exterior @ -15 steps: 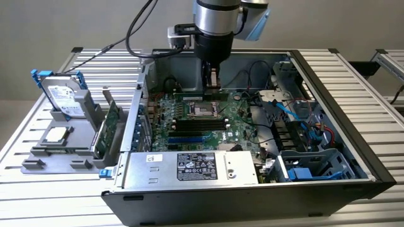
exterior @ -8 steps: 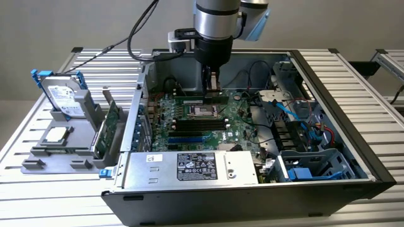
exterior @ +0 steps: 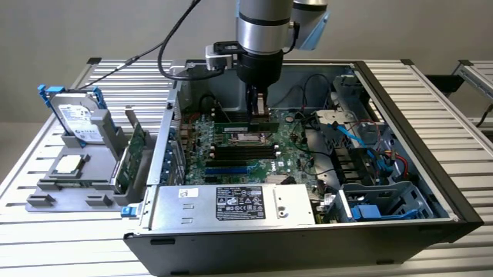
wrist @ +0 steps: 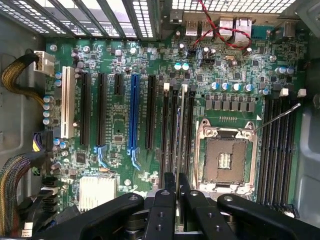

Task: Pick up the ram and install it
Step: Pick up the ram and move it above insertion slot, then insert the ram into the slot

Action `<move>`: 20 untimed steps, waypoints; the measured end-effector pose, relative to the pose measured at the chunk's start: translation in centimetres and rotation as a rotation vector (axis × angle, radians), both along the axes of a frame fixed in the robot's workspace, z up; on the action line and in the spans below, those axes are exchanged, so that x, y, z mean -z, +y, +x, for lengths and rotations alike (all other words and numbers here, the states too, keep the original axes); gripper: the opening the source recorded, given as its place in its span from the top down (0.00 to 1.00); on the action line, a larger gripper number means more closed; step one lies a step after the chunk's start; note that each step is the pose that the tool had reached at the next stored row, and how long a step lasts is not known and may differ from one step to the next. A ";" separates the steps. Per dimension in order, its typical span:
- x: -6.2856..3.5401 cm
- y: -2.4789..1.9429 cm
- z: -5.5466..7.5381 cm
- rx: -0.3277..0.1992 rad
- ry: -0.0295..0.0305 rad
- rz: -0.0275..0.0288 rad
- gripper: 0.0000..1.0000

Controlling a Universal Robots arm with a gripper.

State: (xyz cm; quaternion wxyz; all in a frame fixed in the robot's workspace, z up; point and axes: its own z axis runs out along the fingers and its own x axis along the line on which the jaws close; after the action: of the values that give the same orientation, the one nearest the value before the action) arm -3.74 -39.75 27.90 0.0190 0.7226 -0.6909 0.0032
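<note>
The ram (exterior: pixel 240 128) (wrist: pixel 181 130) hangs inside the open computer case (exterior: pixel 400 115), pinched at its upper edge by the gripper (exterior: pixel 258 115) (wrist: pixel 176 195), whose fingers are almost fully closed on the thin board. In the exterior view it is a green stick with a pale label, held level above the memory slots on the near side of the processor socket (exterior: pixel 250 137). In the wrist view it is seen edge-on as a thin line running along the black memory slots (wrist: pixel 172 125) beside the socket (wrist: pixel 225 160). Its lower edge does not touch a slot. More black memory slots (exterior: pixel 242 151) lie on the far side of the socket, all on the green motherboard (exterior: pixel 285 153) (wrist: pixel 120 125). A long blue slot (wrist: pixel 132 115) and a white one (wrist: pixel 65 102) stand further along the board. A silver power supply (exterior: pixel 231 205) with a label fills the near end of the case, and a blue drive cage (exterior: pixel 385 202) sits near the exterior view's right. Outside the case, on the exterior view's left, a grey stand (exterior: pixel 69 184) holds a hard drive (exterior: pixel 75 115) with blue brackets and an upright green card (exterior: pixel 135 153). Everything rests on a slatted metal table (exterior: pixel 431 92).
</note>
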 end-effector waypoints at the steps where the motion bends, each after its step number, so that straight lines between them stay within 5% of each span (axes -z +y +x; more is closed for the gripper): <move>1: 0.13 0.00 0.0 0.000 -0.0004 -0.0025 0.86; 8: 1.18 0.00 0.0 0.000 -0.0024 -0.0165 0.86; 20: 1.37 0.00 0.0 0.000 -0.0025 -0.0181 0.86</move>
State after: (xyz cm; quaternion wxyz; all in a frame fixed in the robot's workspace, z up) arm -3.74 -39.75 26.53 0.0246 0.7224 -0.6909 0.0103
